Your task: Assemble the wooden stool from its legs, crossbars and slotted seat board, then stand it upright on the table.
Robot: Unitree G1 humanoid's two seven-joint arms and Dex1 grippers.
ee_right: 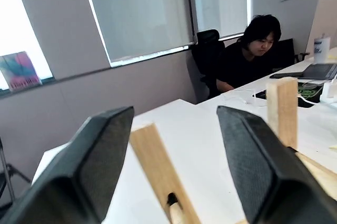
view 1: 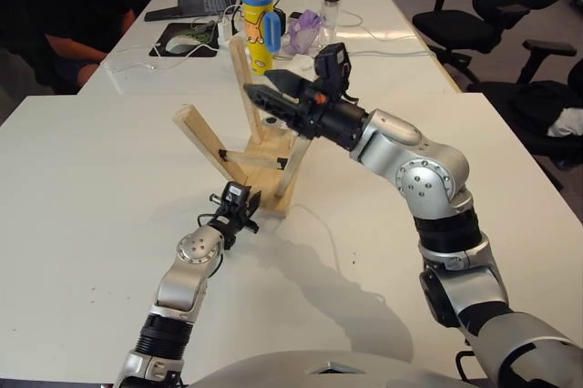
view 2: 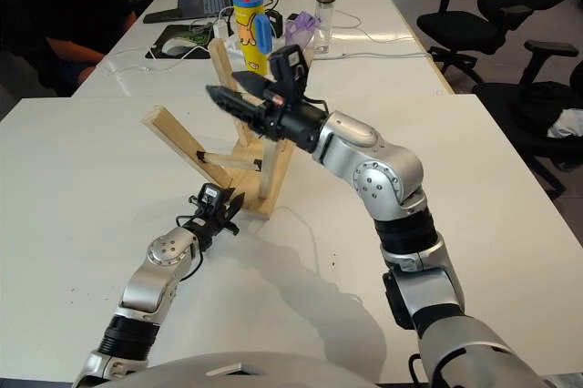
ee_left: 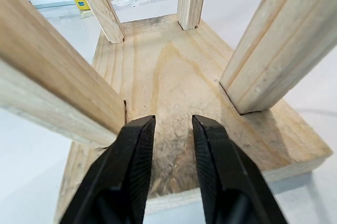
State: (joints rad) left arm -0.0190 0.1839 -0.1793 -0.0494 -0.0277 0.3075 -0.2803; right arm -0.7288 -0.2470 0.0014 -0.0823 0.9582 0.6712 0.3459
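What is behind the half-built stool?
A yellow cup on the far table, its lower corner covered by a stool leg; a clear bottle stands beside it.

The white table (view 1: 91,224) bears the wooden stool (view 1: 202,137), upside down with its seat board (view 1: 290,183) flat, legs slanting up leftward.

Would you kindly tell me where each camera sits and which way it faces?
Left eye view: on the head, looking forward and down at the stool on the table; both arms show, left hand low, right hand higher.
Right eye view: the head's other eye, same scene, same arms.
Left wrist view: behind the left hand's part-shut fingers, facing the seat board between the legs.
Right wrist view: behind the right hand's open fingers, facing past two legs toward windows.
Shared: all views hold the stool.
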